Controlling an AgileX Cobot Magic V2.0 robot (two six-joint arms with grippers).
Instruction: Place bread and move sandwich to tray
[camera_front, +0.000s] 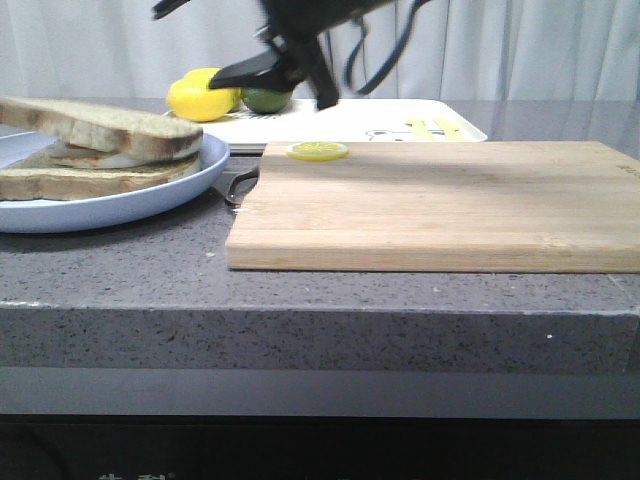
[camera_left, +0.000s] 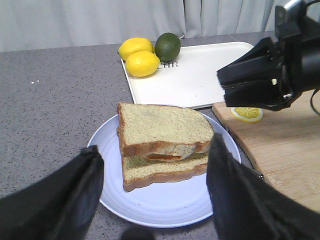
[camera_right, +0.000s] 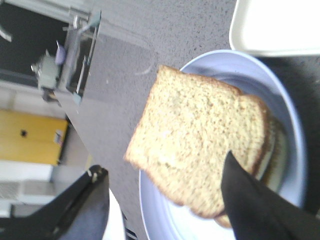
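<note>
While lying flat on the light blue plate (camera_left: 150, 210), stacked: sandwich (camera_left: 165, 145) with top bread slice (camera_left: 162, 125) skewed over the egg layer, long axis roughly across the left wrist view. Squarely ahead of the left end effector (camera_left: 155, 200), fingers spread, empty. Right end effector (camera_front: 275, 75) near, also spread. Tray (camera_left: 200, 75) just beyond the plate.

The light blue plate (camera_front: 150, 190) runs off the front view's left edge, as does the bread (camera_front: 95, 128) on top. The egg (camera_left: 172, 152) shows only as a sliver between slices. The tray's (camera_front: 380, 122) drawing is too small to read
</note>
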